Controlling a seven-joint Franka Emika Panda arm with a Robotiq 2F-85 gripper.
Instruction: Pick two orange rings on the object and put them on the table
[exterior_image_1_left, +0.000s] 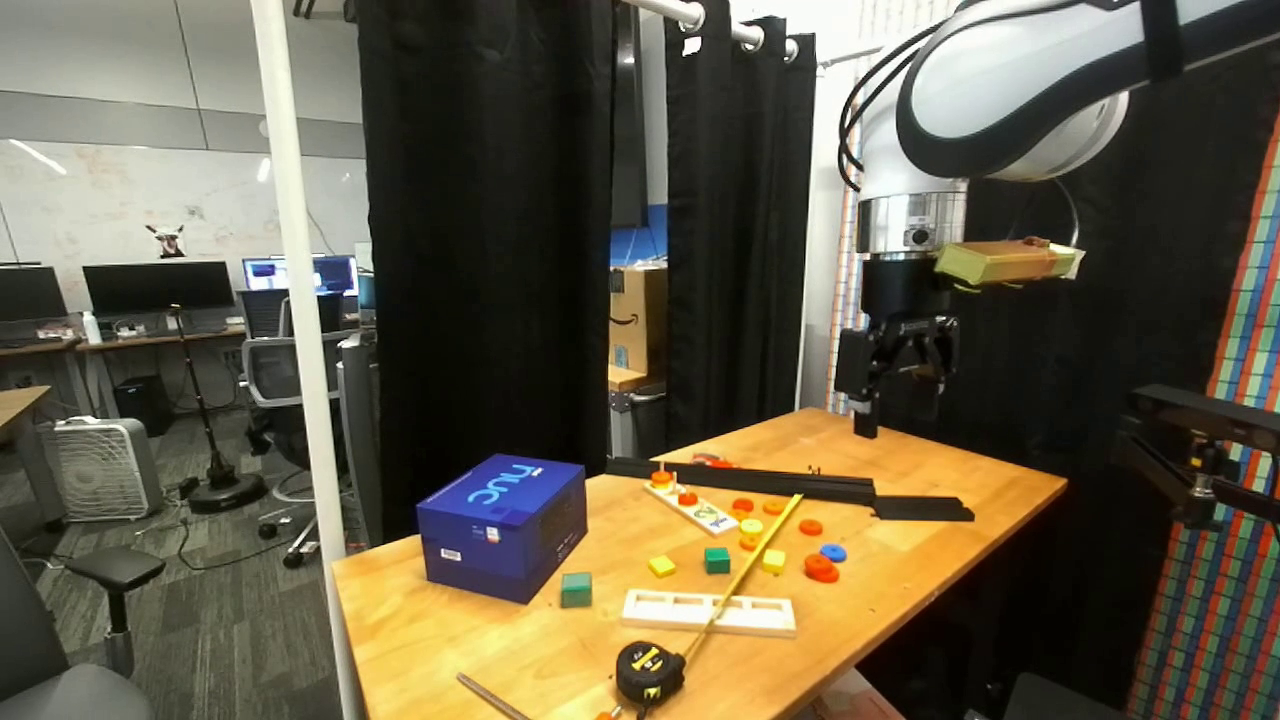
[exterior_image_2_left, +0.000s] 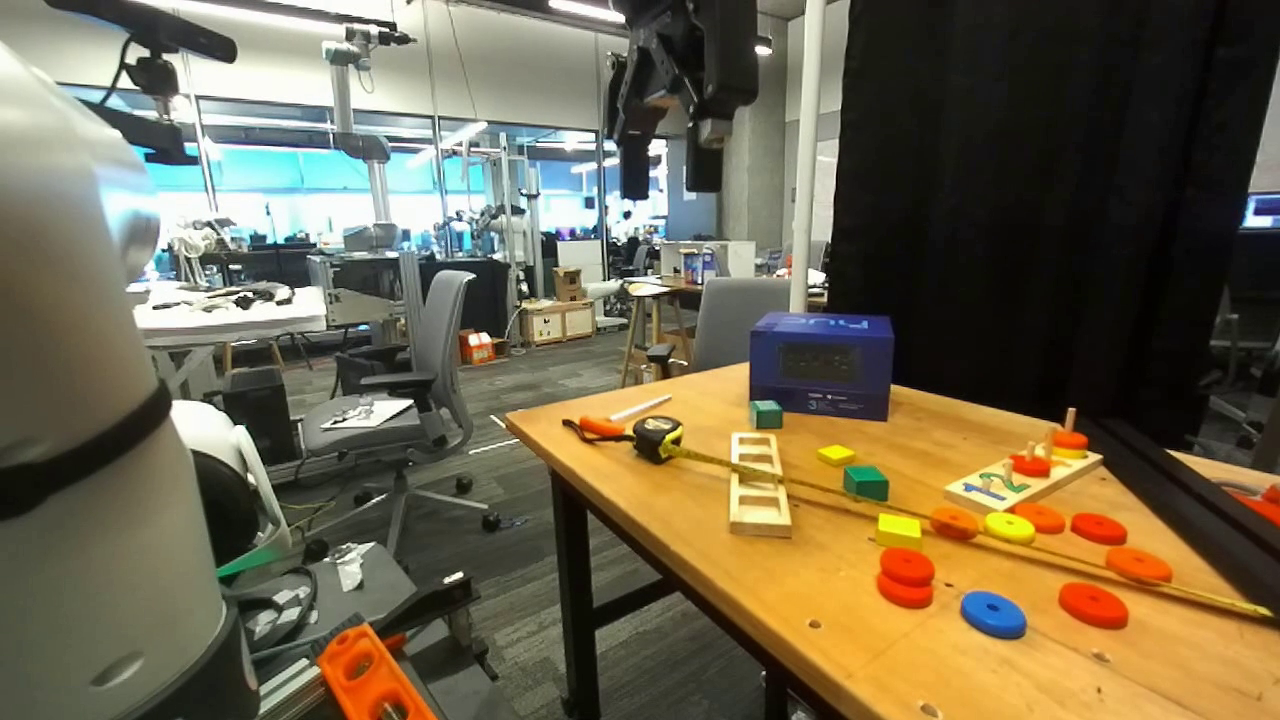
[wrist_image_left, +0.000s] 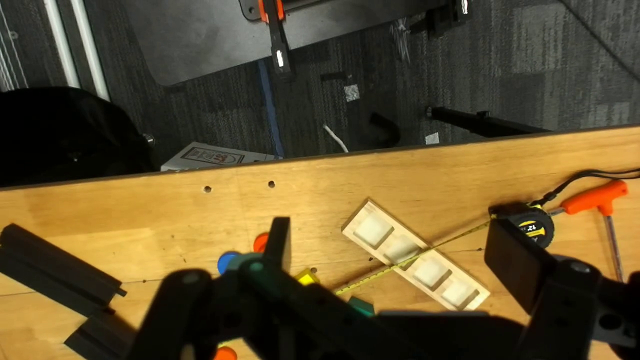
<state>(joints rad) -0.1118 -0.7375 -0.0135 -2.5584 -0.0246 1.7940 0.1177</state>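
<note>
A wooden peg board (exterior_image_1_left: 712, 518) with painted digits stands at the back of the table (exterior_image_1_left: 900, 455); it also shows in an exterior view (exterior_image_2_left: 975, 492). One orange-red ring (exterior_image_2_left: 1030, 466) sits on a middle peg. Another orange-red ring (exterior_image_2_left: 1070, 439) sits on the end peg above a yellow ring. Several loose orange rings (exterior_image_2_left: 1093, 606) lie flat on the table. My gripper (exterior_image_2_left: 669, 178) is open and empty, high above the table and apart from everything. In the wrist view its fingers (wrist_image_left: 392, 245) are wide apart; the peg board is not visible there.
A blue box (exterior_image_2_left: 820, 365) stands at a table corner. A tape measure (exterior_image_1_left: 650, 672) has its yellow blade stretched over a slotted wooden tray (wrist_image_left: 415, 255) and past the rings. Green and yellow blocks, a blue ring (exterior_image_2_left: 993, 614) and a long black bar (exterior_image_1_left: 760, 482) lie nearby.
</note>
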